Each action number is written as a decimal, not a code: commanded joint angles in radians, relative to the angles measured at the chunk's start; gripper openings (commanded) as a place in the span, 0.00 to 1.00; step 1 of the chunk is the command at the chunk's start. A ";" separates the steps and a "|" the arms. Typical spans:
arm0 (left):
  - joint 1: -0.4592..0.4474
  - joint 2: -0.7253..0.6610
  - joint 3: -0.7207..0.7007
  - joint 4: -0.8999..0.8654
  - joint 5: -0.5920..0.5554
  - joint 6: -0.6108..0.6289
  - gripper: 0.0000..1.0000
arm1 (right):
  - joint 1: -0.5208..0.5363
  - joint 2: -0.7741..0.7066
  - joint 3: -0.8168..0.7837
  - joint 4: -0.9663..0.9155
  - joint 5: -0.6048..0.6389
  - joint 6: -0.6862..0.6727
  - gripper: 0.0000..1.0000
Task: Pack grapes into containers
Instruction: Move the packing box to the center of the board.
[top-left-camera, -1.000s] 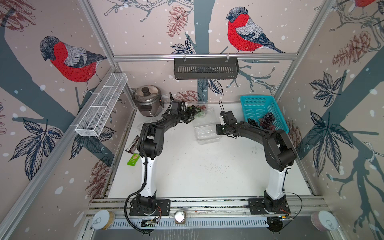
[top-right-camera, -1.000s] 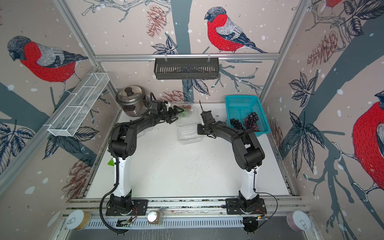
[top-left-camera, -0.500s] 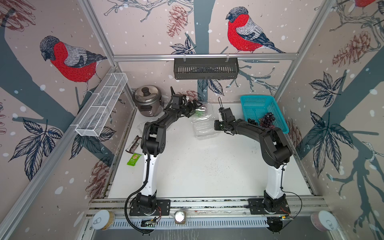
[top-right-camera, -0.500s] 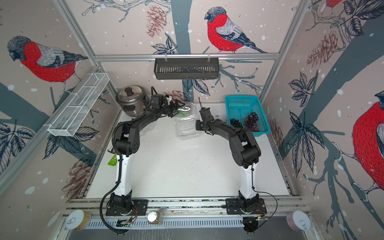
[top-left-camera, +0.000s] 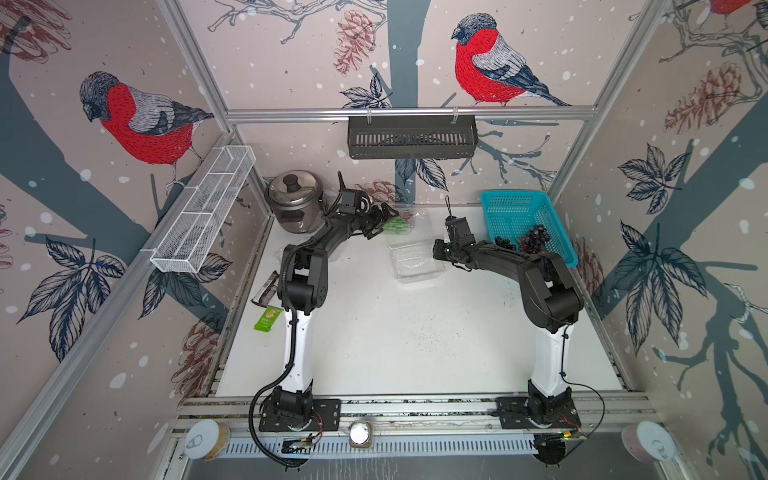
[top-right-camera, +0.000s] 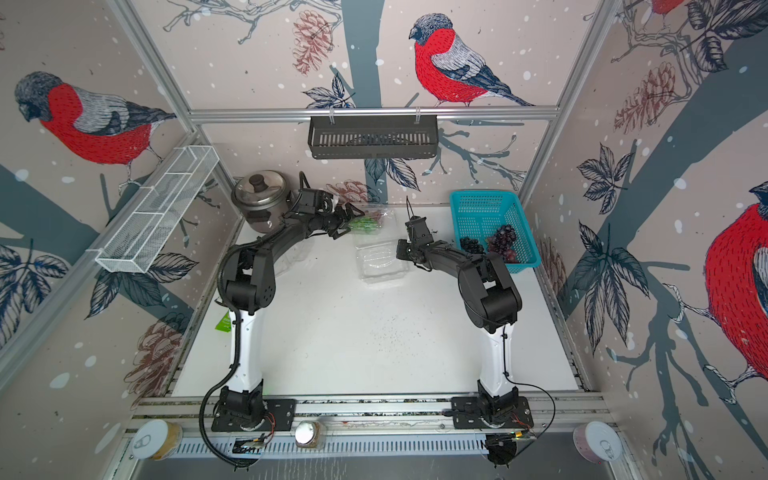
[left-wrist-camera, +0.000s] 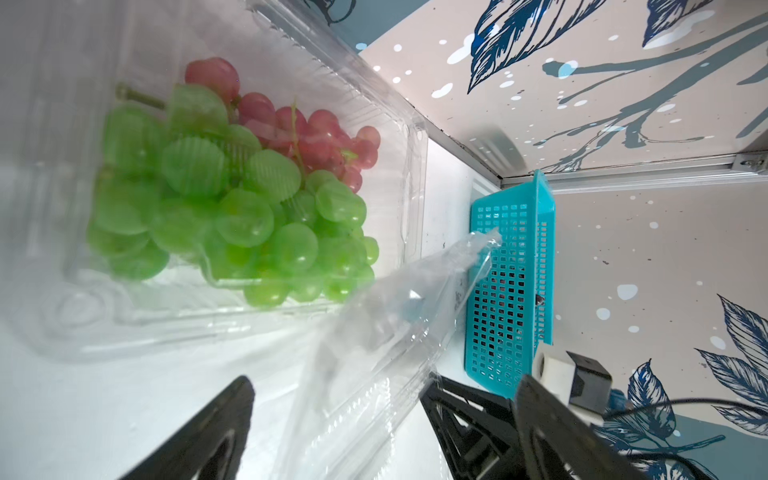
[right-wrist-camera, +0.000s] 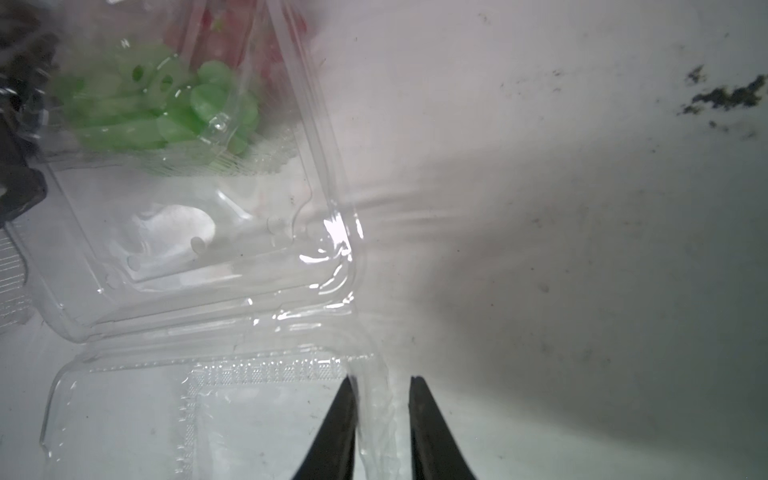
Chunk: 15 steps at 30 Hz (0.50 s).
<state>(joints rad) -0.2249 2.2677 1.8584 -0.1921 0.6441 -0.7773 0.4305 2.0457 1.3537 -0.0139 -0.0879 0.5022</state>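
Bullfinch-and-pinecone wallpaper (top-left-camera: 141, 124) covers the walls around a white tabletop (top-left-camera: 395, 332) scattered with dark specks. At the far right corner stands a turquoise perforated plastic basket (top-left-camera: 523, 212) holding dark purple grape bunches (top-left-camera: 536, 239). In the far left corner is a steel rice cooker (top-left-camera: 293, 199).

Between them lie two clear plastic clamshell boxes. The one against the back wall (top-left-camera: 405, 224) holds a green grape bunch (left-wrist-camera: 232, 216) and a red grape bunch (left-wrist-camera: 291, 124), seen through its plastic. The one in front of it is an empty clamshell (top-left-camera: 417, 262), lying open with its lid raised.

The left gripper (top-left-camera: 384, 220) hangs just beside the filled box with its fingers spread wide and nothing between them. The grapes sit just ahead of it.

The right gripper (right-wrist-camera: 382, 380) is at the empty clamshell's right edge, jaws only narrowly apart. The clear rim runs between them — I can't tell whether they actually pinch it.
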 joint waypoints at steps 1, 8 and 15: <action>-0.001 -0.052 -0.045 -0.025 -0.020 0.036 0.97 | 0.000 -0.002 0.003 0.031 -0.016 0.012 0.26; -0.004 -0.184 -0.190 0.032 -0.013 0.029 0.97 | -0.012 -0.053 -0.005 0.014 -0.033 0.007 0.52; -0.034 -0.317 -0.261 0.043 -0.028 0.064 0.97 | -0.031 -0.149 -0.020 -0.014 -0.037 -0.001 0.76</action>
<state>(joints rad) -0.2474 1.9915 1.6112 -0.1825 0.6247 -0.7406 0.4061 1.9316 1.3388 -0.0151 -0.1184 0.5014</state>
